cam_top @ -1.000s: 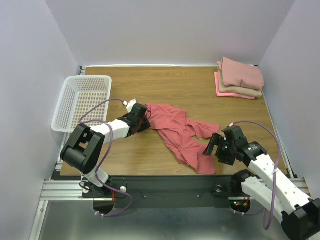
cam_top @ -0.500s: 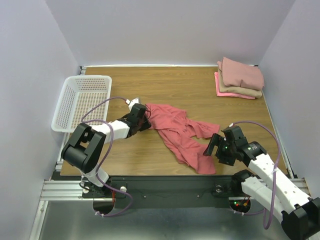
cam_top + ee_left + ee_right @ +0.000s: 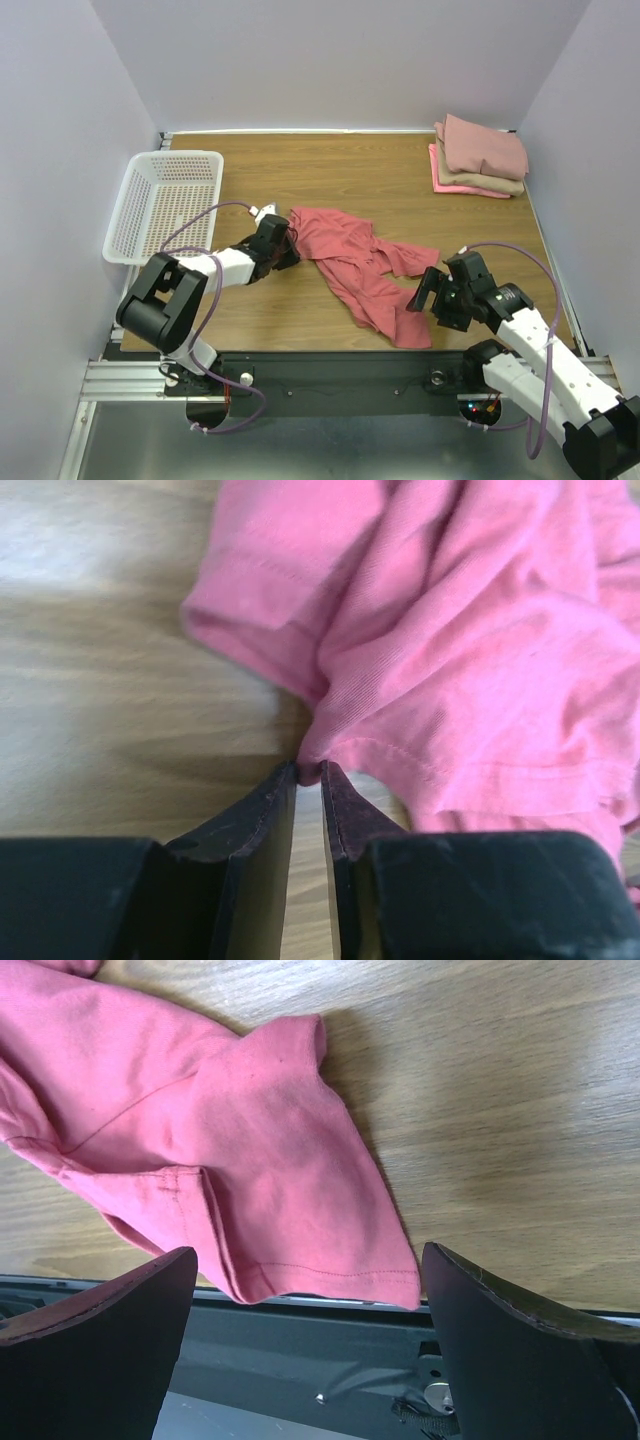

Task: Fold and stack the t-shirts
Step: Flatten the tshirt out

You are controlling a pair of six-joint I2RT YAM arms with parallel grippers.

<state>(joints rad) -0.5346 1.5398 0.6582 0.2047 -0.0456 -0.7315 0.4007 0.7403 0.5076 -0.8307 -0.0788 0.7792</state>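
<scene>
A large coral-red t-shirt (image 3: 355,265) lies crumpled on the wooden table. My left gripper (image 3: 290,243) is at its left edge, low on the table. In the left wrist view the gripper (image 3: 309,773) is shut on a small fold of the shirt (image 3: 450,650). My right gripper (image 3: 424,290) is open above the shirt's near right corner. In the right wrist view the gripper (image 3: 310,1335) holds nothing, and the shirt's (image 3: 230,1160) hem reaches the table's front edge. A stack of folded t-shirts (image 3: 480,155) lies at the back right, dusty-pink on top, tan under it, bright-pink at the bottom.
A white mesh basket (image 3: 160,200) stands at the table's left edge, close behind my left arm. The dark metal front rail (image 3: 300,1370) runs just below the shirt's hem. Walls close in the table on three sides.
My left gripper has shifted slightly toward the near left with the shirt's edge in it, and its arm has sunk a little. The right arm has not moved.
</scene>
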